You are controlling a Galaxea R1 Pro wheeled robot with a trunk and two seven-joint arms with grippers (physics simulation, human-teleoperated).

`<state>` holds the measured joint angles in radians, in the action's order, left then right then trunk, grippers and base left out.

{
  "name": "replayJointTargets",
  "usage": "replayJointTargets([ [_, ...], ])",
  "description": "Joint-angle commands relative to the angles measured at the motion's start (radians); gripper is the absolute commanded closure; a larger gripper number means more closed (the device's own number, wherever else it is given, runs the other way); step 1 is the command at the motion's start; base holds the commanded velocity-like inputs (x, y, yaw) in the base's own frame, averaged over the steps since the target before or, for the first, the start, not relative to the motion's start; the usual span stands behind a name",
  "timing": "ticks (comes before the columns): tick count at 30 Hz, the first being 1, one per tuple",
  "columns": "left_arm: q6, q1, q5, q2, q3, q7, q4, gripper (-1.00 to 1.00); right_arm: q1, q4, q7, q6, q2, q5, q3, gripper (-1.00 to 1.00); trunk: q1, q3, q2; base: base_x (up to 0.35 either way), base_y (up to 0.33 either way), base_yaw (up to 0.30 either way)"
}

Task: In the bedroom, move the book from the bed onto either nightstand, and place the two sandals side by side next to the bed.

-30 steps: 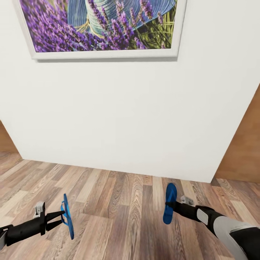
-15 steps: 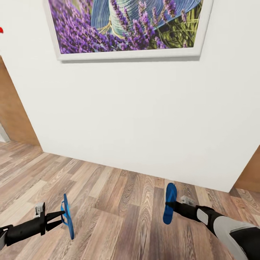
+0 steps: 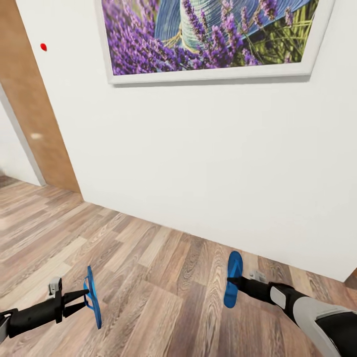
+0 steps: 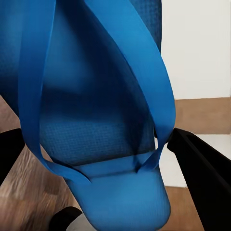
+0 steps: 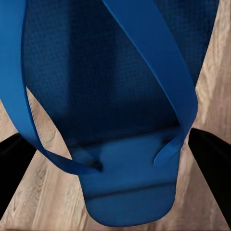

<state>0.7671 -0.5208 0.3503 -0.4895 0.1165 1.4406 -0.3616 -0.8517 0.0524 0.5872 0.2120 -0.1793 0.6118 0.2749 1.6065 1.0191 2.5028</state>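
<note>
1. The left end effector (image 3: 85, 296) is closed on one blue sandal (image 3: 92, 296), at about 7 o'clock in the head view. The sandal hangs on edge above the wood floor (image 3: 148, 277).
2. The right end effector (image 3: 233, 283) grips the second sandal (image 3: 232, 278) at about 5 o'clock – the heel part sits between its fingers.
3. Ahead are a white wall (image 3: 198, 158), a lavender picture (image 3: 208, 34) and a brown door (image 3: 34, 99) at 10 o'clock.
4. Progress, as I judge it: both sandals are picked up but not yet placed next to the bed – the book step cannot be checked here.
</note>
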Motion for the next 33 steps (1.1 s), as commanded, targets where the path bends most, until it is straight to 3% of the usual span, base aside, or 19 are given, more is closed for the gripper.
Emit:
replayJointTargets([
  [1,0.011,-0.001,0.000,0.000,0.002,0.003,0.000,1.00,-0.001,0.002,0.006,0.005,0.000,0.013,0.004,1.00,0.000,0.001,0.000,0.000,0.000,0.259],
  [33,0.012,-0.001,0.000,0.000,0.002,0.001,0.001,1.00,-0.001,0.001,0.006,0.004,0.001,0.014,0.006,1.00,0.000,0.001,0.000,0.011,0.000,0.259],
])
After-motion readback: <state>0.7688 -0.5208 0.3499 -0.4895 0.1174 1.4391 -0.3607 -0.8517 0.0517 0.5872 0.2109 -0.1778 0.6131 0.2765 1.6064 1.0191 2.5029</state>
